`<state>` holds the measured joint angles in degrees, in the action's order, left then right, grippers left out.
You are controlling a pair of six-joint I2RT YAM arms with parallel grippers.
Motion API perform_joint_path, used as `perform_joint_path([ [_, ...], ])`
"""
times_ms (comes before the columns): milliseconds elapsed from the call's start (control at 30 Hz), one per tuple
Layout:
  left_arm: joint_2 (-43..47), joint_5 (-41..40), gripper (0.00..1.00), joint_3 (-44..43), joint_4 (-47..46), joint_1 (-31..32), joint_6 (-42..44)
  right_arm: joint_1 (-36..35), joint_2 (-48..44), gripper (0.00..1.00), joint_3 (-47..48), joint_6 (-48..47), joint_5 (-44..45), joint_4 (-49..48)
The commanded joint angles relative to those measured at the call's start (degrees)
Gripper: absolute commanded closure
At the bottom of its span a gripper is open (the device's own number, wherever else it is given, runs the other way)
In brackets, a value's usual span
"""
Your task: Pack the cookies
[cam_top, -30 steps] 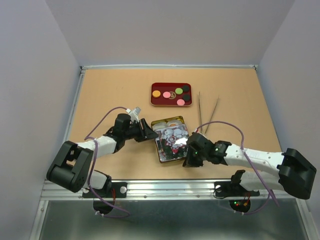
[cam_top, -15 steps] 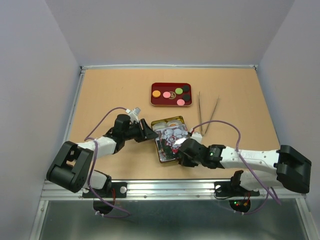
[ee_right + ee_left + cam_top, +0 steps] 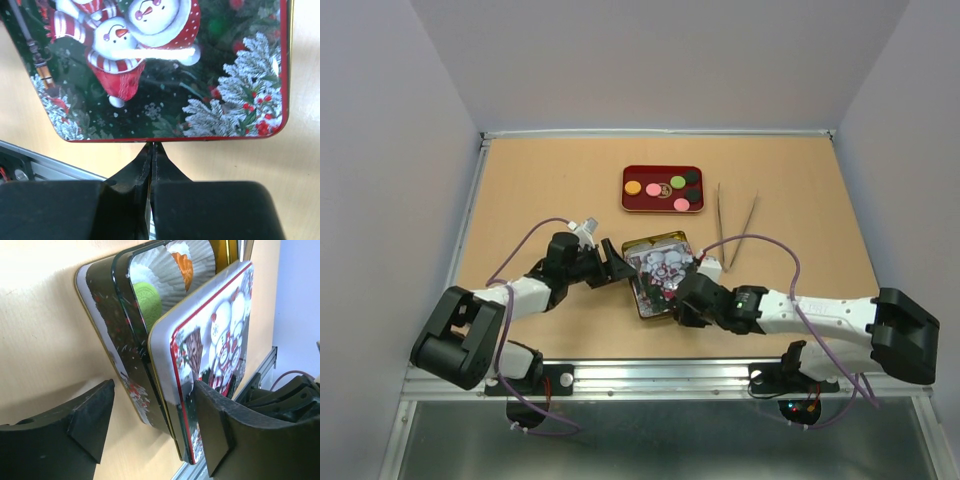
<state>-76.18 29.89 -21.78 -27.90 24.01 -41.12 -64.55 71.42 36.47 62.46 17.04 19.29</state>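
Several cookies [image 3: 677, 183] in orange, pink, green and black lie on a red tray [image 3: 626, 200] at mid table. A Christmas tin [image 3: 666, 240] sits nearer the arms, with its snowman lid [image 3: 663, 270] lying skewed over it. In the left wrist view the tin [image 3: 107, 340] holds a green cookie [image 3: 147, 297] and an orange cookie [image 3: 184, 265] in white paper cups, half covered by the lid [image 3: 215, 350]. My left gripper [image 3: 620, 264] [image 3: 155, 432] is open and straddles the tin's left edge. My right gripper [image 3: 686, 302] [image 3: 151, 148] is shut, its tips against the lid's [image 3: 150, 75] near rim.
A pair of metal tongs lies right of the tray. The table's near edge with a metal rail [image 3: 650, 372] runs just behind my right gripper. Purple cables loop over both arms.
My right gripper has moved left and away from the near edge against the lid. The lid has slid further over the tin. The left gripper has barely moved.
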Motion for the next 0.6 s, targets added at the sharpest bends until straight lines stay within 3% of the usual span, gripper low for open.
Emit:
perform_joint_path([
  [0, 2.18, 0.08, 0.22, 1.30, -0.58, 0.25, 0.69, -0.22, 0.13, 1.00, 3.70, -0.67, 3.53, -1.80],
  [333, 7.80, -0.97, 0.09, 3.15, -1.63, 0.16, -0.10, -0.22, 1.35, 1.00, 6.07, -2.16, 4.94, -1.71],
  [567, 12.98, -0.62, 0.08, 3.24, -1.46, 0.16, -2.38, -0.13, 3.55, 1.00, 9.06, -4.44, 6.87, -1.45],
])
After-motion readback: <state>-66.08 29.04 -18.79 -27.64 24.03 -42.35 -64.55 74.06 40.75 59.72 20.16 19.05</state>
